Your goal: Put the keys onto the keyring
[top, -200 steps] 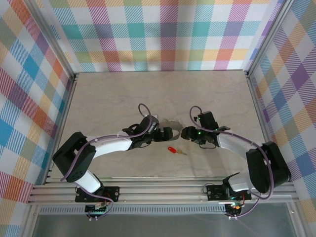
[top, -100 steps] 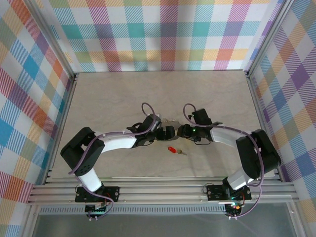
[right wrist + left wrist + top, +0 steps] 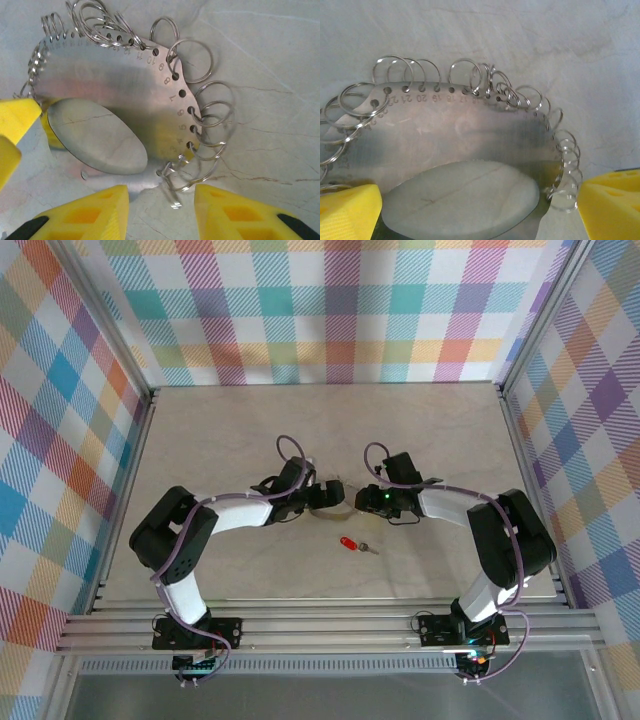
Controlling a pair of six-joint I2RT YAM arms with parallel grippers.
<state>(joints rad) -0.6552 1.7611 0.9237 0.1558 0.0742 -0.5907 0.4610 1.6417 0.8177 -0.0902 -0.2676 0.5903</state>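
Bright even light — soft glare on the keyring (image 3: pixel 115 80), blurry foreground.

Shiny brushed-metal keyring (image 3: pixel 470 130), matt marbled table (image 3: pixel 570 40)

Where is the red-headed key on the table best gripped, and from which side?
Probably by the red plastic head, coming straight down from above. The key lies flat on the table, apart from the keyring, its thin silver blade pointing right. The head is bulkier, so a pinch across it should get more purchase.
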